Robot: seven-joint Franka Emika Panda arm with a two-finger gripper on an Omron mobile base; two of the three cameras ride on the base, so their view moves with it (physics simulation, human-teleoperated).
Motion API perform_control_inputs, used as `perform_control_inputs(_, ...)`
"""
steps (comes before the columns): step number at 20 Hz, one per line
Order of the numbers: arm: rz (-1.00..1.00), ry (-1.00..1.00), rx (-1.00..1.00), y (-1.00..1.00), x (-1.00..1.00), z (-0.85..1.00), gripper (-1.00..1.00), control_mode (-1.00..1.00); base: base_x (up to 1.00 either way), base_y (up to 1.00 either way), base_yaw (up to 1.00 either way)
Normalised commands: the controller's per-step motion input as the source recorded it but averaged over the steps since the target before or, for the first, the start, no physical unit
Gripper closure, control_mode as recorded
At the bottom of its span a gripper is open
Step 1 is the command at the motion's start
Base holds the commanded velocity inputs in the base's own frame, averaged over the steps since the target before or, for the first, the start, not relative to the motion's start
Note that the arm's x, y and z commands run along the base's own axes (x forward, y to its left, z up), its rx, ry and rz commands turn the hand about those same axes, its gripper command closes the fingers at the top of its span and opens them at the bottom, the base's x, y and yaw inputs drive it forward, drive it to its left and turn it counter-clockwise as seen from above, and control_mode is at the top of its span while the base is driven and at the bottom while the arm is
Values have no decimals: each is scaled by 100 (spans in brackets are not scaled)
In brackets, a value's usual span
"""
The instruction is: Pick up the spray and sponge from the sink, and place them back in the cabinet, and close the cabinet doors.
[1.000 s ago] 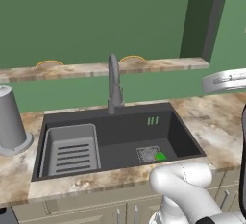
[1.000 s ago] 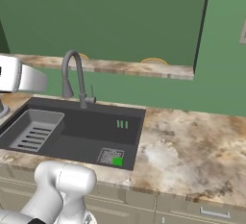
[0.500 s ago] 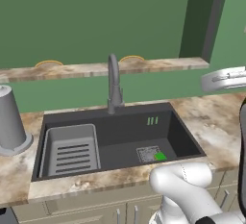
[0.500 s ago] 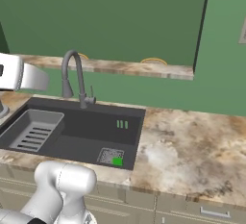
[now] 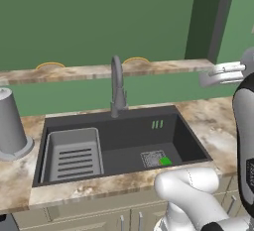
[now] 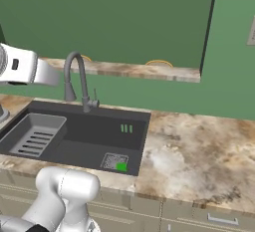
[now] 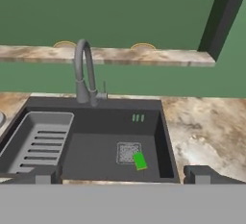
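The gripper (image 7: 120, 174) is being held high above the sink (image 7: 29, 104), its two dark fingertips (image 7: 197, 173) standing wide apart with nothing between them. Against the views of a second ago, a shift of the arm is being observed, but base and objects are lying as before, so the pick-up is judged not yet begun.

The sponge (image 7: 140, 161), a small flat green rectangle, is being seen on the basin floor, touching the square drain grate (image 7: 129, 152). No spray bottle is being made out in the basin. The sink is being noted as a matte dark-grey rectangular basin, with a paler ribbed tray (image 7: 41, 139) on its left side and a tall curved grey faucet (image 7: 84, 69) behind. The surrounding counter (image 7: 211, 127) is being noted as mottled beige stone, backed by a flat green wall.
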Motion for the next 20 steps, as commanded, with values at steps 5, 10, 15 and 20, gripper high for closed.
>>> perform_control_inputs(5, 0, 3, 0, -13, 12, -19, -100, -100, 0, 0, 0)
perform_control_inputs(10, 0, 3, 0, -11, 2, -30, -100, -100, 0, 0, 0)
perform_control_inputs(15, 0, 3, 0, -6, 6, -39, -100, -100, 0, 0, 0)
perform_control_inputs(20, 0, 7, 0, 0, 9, -35, -100, -100, 0, 0, 0)
